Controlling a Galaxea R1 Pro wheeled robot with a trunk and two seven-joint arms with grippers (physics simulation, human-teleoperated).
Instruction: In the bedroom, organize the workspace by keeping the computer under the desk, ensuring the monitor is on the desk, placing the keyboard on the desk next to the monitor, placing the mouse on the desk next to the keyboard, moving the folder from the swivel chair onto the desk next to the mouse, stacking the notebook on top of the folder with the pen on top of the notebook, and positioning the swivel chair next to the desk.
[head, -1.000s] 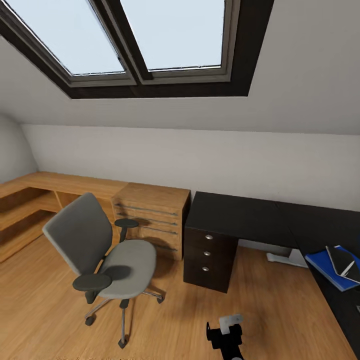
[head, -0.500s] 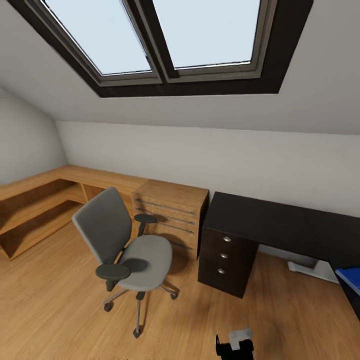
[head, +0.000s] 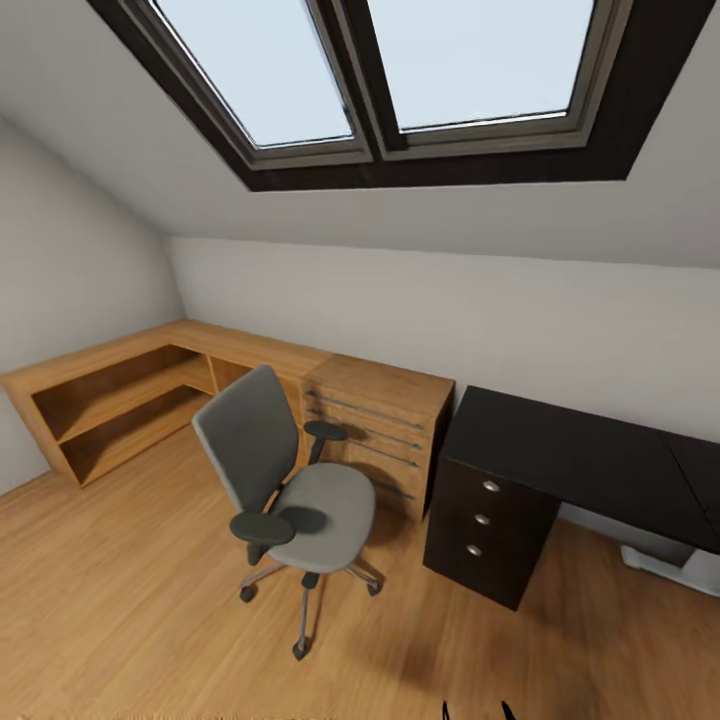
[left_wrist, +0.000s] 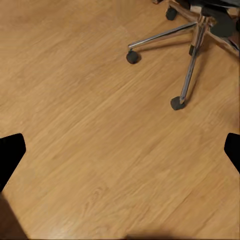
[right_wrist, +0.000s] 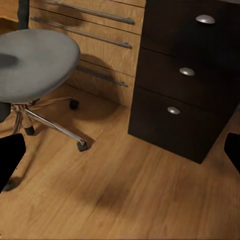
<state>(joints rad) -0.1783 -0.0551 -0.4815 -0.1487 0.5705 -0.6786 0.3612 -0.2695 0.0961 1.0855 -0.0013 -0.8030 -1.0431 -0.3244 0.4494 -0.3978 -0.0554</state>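
The grey swivel chair (head: 290, 480) stands on the wood floor in front of the light-wood cabinet, left of the black desk (head: 570, 455). Its seat (right_wrist: 35, 62) is bare. My left gripper (left_wrist: 120, 152) is open over the floor near the chair's chrome base (left_wrist: 192, 55). My right gripper (right_wrist: 121, 152) is open, low in front of the desk's three-drawer unit (right_wrist: 187, 75). The monitor, keyboard, mouse, folder, notebook, pen and computer are out of view.
A light-wood cabinet (head: 375, 425) with metal handles stands between chair and desk, joined to low open shelving (head: 110, 400) along the left wall. The sloped ceiling with skylights (head: 400, 70) hangs overhead. A white desk foot (head: 670, 570) lies at the right.
The camera has swung left, so the whole picture shifted right. The desk's right wing with the blue folder and the things on it slid out of view. The chair has not moved.
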